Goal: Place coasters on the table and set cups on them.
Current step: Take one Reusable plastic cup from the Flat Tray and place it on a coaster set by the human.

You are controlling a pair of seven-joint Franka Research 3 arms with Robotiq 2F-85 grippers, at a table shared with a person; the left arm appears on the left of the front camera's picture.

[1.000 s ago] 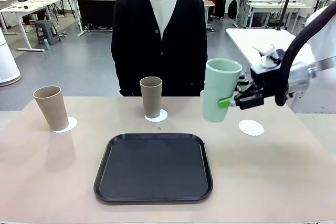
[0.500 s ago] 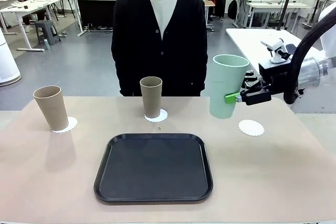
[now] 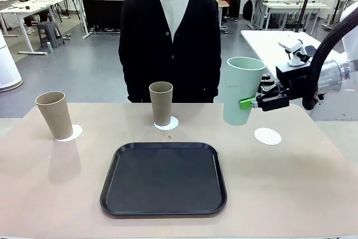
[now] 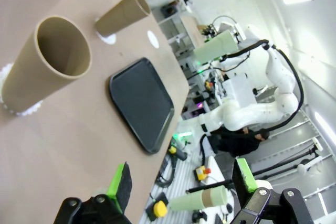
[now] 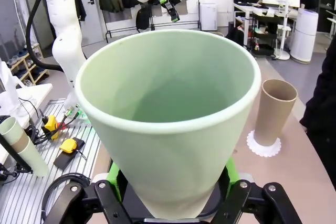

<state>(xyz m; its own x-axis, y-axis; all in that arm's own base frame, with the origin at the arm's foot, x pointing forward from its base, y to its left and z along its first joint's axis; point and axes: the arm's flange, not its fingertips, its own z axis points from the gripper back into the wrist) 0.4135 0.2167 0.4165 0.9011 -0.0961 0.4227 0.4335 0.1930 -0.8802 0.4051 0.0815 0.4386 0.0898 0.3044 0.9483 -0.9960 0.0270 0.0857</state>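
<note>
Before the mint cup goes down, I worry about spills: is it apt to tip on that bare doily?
Probably somewhat tippy: the mint green cup is tall and tapers to a narrow base. It looks empty inside, so likely light, and a nudge could topple it. The bare doily is thin lacy paper lying flat, so it may slide or wrinkle under a skewed landing.

Robotics lab, white tables [image 3: 279,40], robot arms

left claw [image 4: 181,182] agape, right claw [image 3: 250,104] clenched
</note>
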